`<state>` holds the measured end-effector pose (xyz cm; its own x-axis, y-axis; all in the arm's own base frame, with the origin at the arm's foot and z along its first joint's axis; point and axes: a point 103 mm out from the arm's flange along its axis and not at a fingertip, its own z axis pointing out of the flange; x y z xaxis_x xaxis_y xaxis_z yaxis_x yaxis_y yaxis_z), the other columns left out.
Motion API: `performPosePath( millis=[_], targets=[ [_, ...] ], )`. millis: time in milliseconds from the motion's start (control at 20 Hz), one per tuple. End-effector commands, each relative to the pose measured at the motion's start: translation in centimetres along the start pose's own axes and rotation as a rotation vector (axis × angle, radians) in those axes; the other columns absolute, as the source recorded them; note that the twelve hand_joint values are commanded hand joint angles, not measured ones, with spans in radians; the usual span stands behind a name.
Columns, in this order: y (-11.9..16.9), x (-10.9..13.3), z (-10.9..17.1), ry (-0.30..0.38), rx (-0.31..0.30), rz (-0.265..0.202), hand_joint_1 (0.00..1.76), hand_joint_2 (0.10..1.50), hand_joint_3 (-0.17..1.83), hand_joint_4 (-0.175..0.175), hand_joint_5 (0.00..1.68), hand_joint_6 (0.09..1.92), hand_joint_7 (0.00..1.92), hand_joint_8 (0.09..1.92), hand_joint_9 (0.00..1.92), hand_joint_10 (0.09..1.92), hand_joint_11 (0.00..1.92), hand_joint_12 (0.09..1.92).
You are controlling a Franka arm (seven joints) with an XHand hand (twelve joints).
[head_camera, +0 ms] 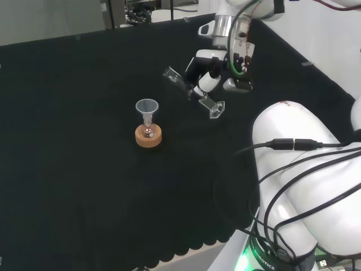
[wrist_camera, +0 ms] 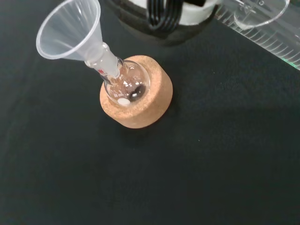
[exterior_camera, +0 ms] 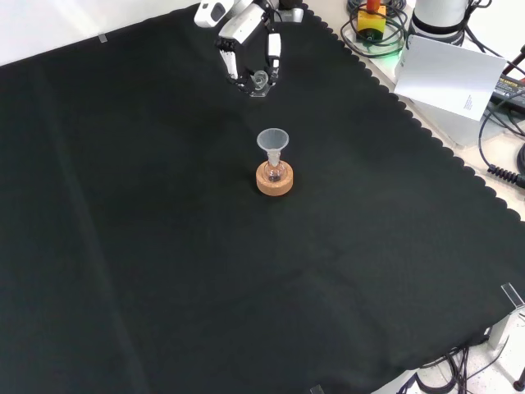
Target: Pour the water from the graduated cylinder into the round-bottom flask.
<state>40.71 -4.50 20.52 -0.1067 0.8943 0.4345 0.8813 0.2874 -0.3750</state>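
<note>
Hand (head_camera: 210, 70) holding the cylinder (head_camera: 192, 90) tilted above the table (head_camera: 67, 169)
Fingers curled round the cylinder; flask (head_camera: 148, 131) with funnel (head_camera: 147, 106) on a cork ring (head_camera: 149, 137), left of the hand in the head view, apart

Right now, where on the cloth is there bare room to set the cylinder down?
Most of the black cloth is bare: in the front view, everything left, right and nearer than the round-bottom flask on its cork ring. The crowded strip lies between the funnel and the hand holding the tilted graduated cylinder.
</note>
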Motion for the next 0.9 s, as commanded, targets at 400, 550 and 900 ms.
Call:
performPosePath(
  millis=[400, 550, 900],
  targets=[
    [0.8, 1.2, 0.5, -0.184, 0.177, 0.097, 1.3, 1.0, 0.0, -0.175, 1.23, 0.58, 1.29, 0.54, 1.62, 0.09, 1.3, 0.7],
    [0.9, 1.7, 0.4, -0.233, 0.2, 0.11, 1.3, 1.0, 0.0, -0.175, 1.23, 0.58, 1.29, 0.54, 1.62, 0.09, 1.3, 0.7],
    [1.2, 2.8, 0.4, -0.294, 0.265, 0.127, 1.3, 1.0, 0.0, -0.175, 1.23, 0.58, 1.29, 0.54, 1.62, 0.09, 1.3, 0.7]
  ],
)
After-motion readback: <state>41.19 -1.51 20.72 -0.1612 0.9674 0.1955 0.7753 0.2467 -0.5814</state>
